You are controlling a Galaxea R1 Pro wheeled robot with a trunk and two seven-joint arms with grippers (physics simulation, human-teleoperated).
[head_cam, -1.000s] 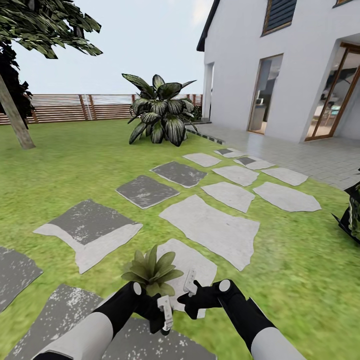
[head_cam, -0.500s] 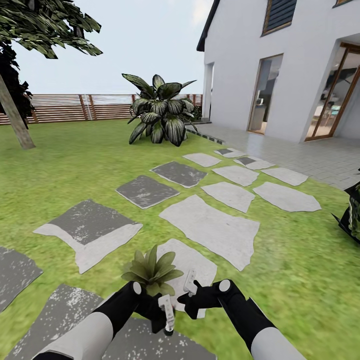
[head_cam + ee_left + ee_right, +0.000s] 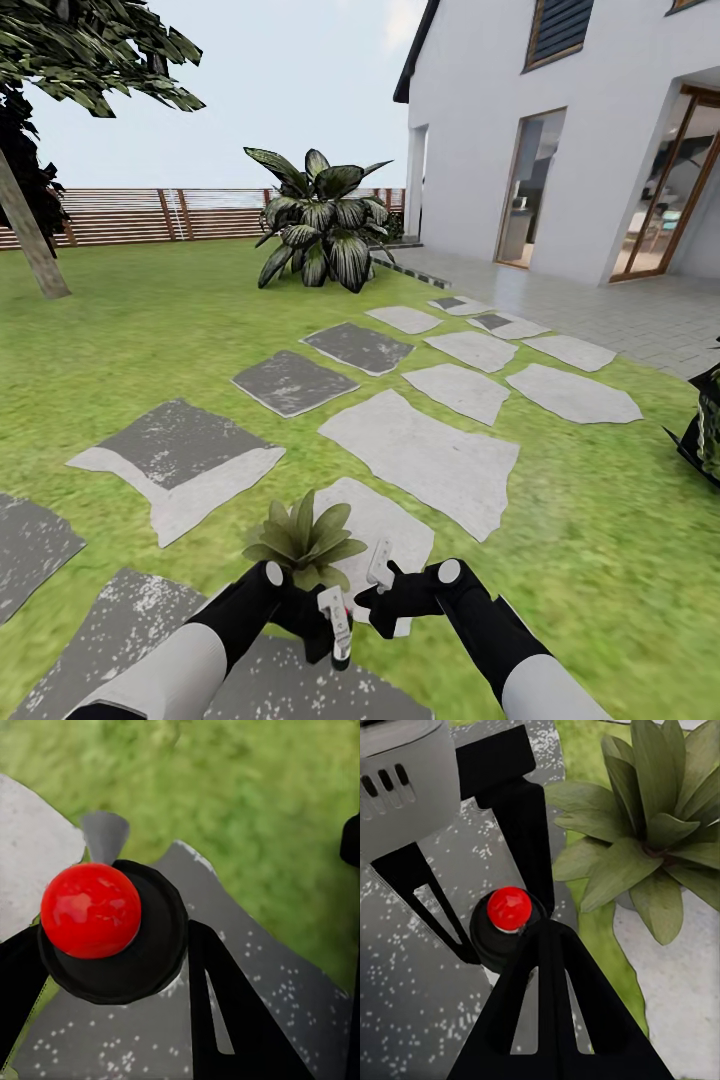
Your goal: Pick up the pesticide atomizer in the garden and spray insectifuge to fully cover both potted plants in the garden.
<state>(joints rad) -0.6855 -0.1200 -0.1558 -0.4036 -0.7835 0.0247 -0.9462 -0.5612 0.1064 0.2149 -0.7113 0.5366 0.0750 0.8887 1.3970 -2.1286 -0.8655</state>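
Observation:
The pesticide atomizer [image 3: 90, 911], a black bottle with a round red top, sits between the two black fingers of my left gripper [image 3: 112, 941], which touch it on both sides. The right wrist view shows the atomizer [image 3: 508, 907] in the left gripper [image 3: 506, 934] over a grey stepping stone. In the head view my left gripper [image 3: 338, 635] hangs low, just in front of one potted plant [image 3: 305, 540], a small green rosette [image 3: 652, 832]. My right gripper [image 3: 380, 572] is beside it, fingers pressed together [image 3: 544, 937], nothing held. The second potted plant is out of view.
Flat stepping stones [image 3: 420, 455] cross the lawn toward a big dark broad-leaved bush [image 3: 320, 225]. The brown slat fence [image 3: 150, 215] runs along the back, a tree trunk [image 3: 30, 240] stands at the left. The white house [image 3: 580, 130] and grey paving are right. Dark leaves [image 3: 705, 430] poke in at the right edge.
My left gripper has shifted slightly to the right and down with the atomizer. The right arm and the camera have stayed still.

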